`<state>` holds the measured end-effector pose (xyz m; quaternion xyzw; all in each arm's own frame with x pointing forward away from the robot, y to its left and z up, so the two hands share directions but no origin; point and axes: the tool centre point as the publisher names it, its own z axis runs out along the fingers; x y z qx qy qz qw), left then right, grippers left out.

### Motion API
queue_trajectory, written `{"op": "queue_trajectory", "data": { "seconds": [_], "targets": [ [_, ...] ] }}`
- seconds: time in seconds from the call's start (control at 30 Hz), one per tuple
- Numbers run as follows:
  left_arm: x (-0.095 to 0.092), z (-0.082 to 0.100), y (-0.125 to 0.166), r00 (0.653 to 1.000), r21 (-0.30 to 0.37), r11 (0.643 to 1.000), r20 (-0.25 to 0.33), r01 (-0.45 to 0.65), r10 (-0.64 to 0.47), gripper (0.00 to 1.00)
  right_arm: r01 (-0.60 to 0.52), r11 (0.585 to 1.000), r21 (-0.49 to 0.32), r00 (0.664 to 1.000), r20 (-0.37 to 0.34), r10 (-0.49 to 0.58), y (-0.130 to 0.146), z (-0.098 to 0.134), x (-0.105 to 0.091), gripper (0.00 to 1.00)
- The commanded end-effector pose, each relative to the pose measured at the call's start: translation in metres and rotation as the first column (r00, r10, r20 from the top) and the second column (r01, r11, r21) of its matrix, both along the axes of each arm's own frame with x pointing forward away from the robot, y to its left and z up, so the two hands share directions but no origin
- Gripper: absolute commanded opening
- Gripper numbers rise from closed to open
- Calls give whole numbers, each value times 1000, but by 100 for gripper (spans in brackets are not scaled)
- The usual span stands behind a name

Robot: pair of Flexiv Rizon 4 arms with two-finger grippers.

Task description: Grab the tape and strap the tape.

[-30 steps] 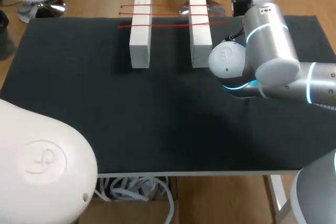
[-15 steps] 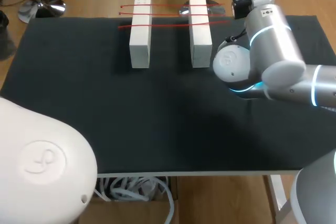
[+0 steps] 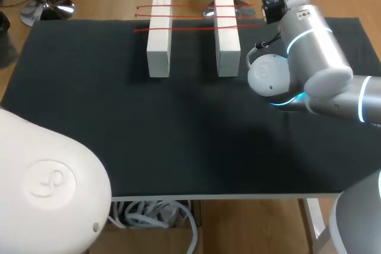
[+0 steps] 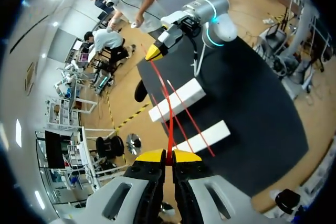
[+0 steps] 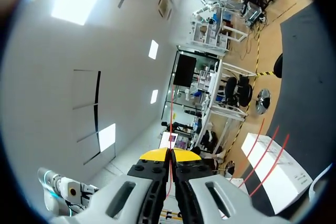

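The left end effector (image 4: 169,155) is closed tight on a thin red tape (image 4: 169,129). Its two yellow tips are pinched together on it. From there the tape runs across the desk (image 3: 178,135) to the right end effector (image 4: 155,52). That one is closed on the tape too, over by the far right corner of the desk. So each end effector holds one end, and the tape looks pulled straight between them.

The tape is up in the air, clear of the left block (image 3: 159,37) and the right block (image 3: 227,34). Both are white and lie side by side on the far part of the desk. In the head view, three red lines cross both blocks. None of them is the one being held. The right arm (image 3: 309,57) comes in from the right and reaches to the far edge.

I think the grabbing part is done, because both ends are held. What is left, I think, is to bring the tape down snug on the two blocks and then let go.
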<state>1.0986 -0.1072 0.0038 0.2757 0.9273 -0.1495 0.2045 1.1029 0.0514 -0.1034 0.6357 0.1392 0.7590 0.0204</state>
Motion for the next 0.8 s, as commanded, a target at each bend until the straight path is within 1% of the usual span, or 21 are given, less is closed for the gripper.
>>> {"op": "queue_trajectory", "data": {
  "seconds": [0.03,0.13,0.17,0.2,0.3,0.33,0.37,0.4,0.43,0.47,0.5,0.53,0.57,0.6,0.67,0.7,0.73,0.77,0.8],
  "targets": [
    [7,20,-13,985,462,881,-169,101,-24,0,-8,1000,-3,1000,-7,8,-2,2,-1,0],
    [6,22,-14,979,556,814,-196,164,-64,0,-9,1000,-3,1000,-7,9,-2,2,-2,0],
    [5,22,-15,977,568,803,-197,180,-79,0,-10,1000,-3,1000,-7,10,-2,2,-2,0],
    [5,22,-16,975,592,782,-205,195,-88,0,-10,1000,-3,1000,-8,10,-2,1,-3,0],
    [5,22,-19,971,629,745,-210,224,-114,0,-13,1000,-4,1000,-10,13,-2,1,-4,0],
    [6,22,-20,969,647,725,-212,236,-126,0,-13,1000,-4,1000,-10,13,-2,1,-4,0],
    [6,21,-21,968,672,698,-207,247,-144,0,-14,1000,-4,1000,-11,13,-2,0,-4,0],
    [6,21,-21,969,687,685,-201,243,-142,0,-13,1000,-6,1000,-11,13,-2,0,-5,0],
    [7,20,-22,965,698,666,-212,262,-157,0,-13,1000,-6,1000,-10,13,-2,0,-5,0],
    [8,18,-22,960,717,639,-222,279,-170,0,-12,1000,-7,1000,-10,12,-3,0,-5,0],
    [8,15,-22,958,725,627,-233,287,-168,0,-12,1000,-9,1000,-11,12,-3,0,-5,0],
    [9,12,-22,950,705,639,-254,309,-180,0,-12,1000,-10,1000,-11,12,-3,0,-5,0],
    [10,9,-22,948,716,623,-267,316,-173,0,-12,1000,-13,1000,-10,12,-3,0,-6,0],
    [11,6,-22,946,712,625,-278,320,-168,0,-13,1000,-16,1000,-10,13,-3,0,-6,0],
    [13,-1,-21,940,725,601,-301,335,-161,0,-15,1000,-17,1000,-9,14,-2,0,-6,0],
    [14,-3,-20,938,712,617,-314,335,-148,0,-16,1000,-20,1000,-8,16,-2,0,-6,0],
    [14,-5,-19,937,722,605,-320,335,-138,0,-16,1000,-21,1000,-7,16,-2,0,-6,0],
    [14,-6,-18,939,720,613,-321,325,-121,0,-18,1000,-22,1000,-7,18,-2,0,-6,0],
    [14,-6,-18,938,722,612,-328,323,-109,0,-22,999,-28,1000,-4,22,-2,0,-6,0]
  ]
}}
